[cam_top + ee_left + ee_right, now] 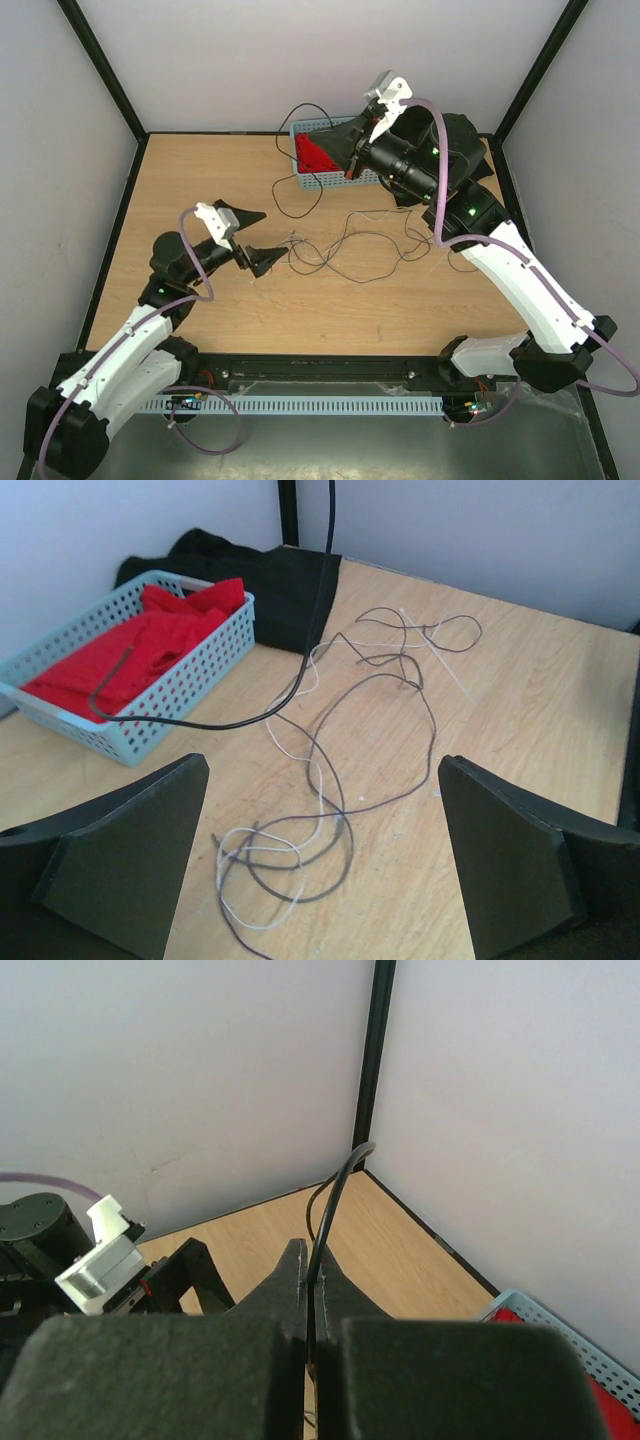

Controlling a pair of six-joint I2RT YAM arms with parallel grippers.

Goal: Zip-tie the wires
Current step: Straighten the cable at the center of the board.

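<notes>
While the left gripper (275,237) stands spread near the wires (350,245) at frame centre, the right gripper (308,1265) pinches a black wire (335,1185).

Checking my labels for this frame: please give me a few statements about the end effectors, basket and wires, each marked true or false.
1. The left end effector is open. True.
2. The right end effector is open and empty. False: it is shut on a black cable.
3. The blue basket holds red cloth. True.
4. The thin wires lie in the basket. False: they lie loose on the table.
</notes>
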